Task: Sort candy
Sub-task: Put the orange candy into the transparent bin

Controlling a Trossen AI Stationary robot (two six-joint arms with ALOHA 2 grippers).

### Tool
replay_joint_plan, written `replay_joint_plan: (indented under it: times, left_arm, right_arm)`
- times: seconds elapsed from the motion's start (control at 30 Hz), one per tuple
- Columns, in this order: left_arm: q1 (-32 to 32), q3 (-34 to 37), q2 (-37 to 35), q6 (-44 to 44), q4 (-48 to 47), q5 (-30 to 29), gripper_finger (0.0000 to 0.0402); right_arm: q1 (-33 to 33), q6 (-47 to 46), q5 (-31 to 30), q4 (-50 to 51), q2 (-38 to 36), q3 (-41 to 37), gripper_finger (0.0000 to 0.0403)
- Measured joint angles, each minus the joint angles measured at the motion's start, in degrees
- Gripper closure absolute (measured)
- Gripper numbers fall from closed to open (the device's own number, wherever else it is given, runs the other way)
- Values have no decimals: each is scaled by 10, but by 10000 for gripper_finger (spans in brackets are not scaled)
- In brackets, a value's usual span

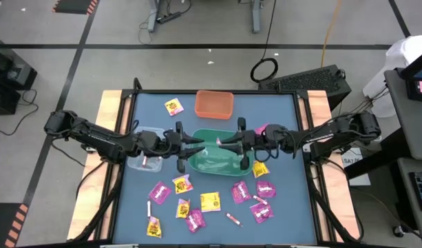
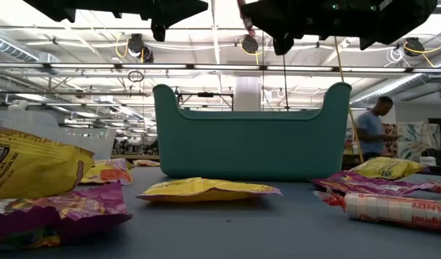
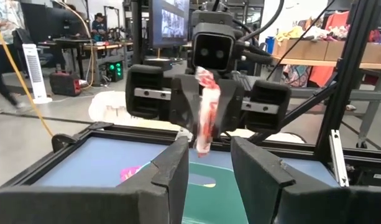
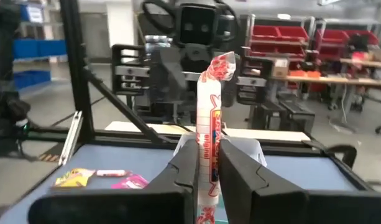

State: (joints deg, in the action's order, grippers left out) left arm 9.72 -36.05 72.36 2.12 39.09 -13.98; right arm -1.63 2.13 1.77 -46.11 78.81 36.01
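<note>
my blue-grey tabletop [image 1: 145, 110] sits framed by pale wood rails in a workshop with grey floor, shelving and a person standing far behind. my right gripper [image 4: 207, 165] pinches a thin pink-white wrapped candy stick [image 4: 211, 149] over the green plastic bin [image 1: 214, 162], its long axis standing upright, one twisted end up. my left gripper [image 3: 210, 168] faces it with fingers spread, holding nothing. magenta and yellow square candy packets [image 1: 209, 201] lie scattered near the table's front.

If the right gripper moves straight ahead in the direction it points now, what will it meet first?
Most likely the left gripper, facing it open above the green bin. The right gripper holds a candy stick upright; how wide the gap between them is stays unclear.
</note>
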Motion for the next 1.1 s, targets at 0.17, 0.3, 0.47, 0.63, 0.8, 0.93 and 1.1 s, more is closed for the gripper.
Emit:
replay_joint_plan:
  times: [0.17, 0.3, 0.47, 0.63, 0.8, 0.93, 1.1]
  left_arm:
    - [3, 0, 4, -51, 7, 4, 274]
    - [6, 0, 26, -59, 45, 5, 274]
    - [5, 0, 72, -95, 134, 9, 274]
    - [5, -26, 114, -105, 159, 57, 260]
    - [4, -68, 161, -106, 158, 45, 207]
    - [0, -91, 183, -107, 161, 14, 176]
    - [-3, -106, 194, -116, 159, 13, 174]
  right_arm:
    - [-9, 73, 0, 0, 0, 0, 367]
    - [-21, 98, 1, 0, 0, 0, 367]
    - [-26, 108, 0, -5, 0, 0, 367]
    - [-26, 107, -3, -6, 0, 0, 367]
    - [-26, 106, -2, -5, 0, 0, 367]
    - [-26, 106, -2, -4, 0, 0, 367]
    - [-26, 106, -4, -4, 0, 0, 367]
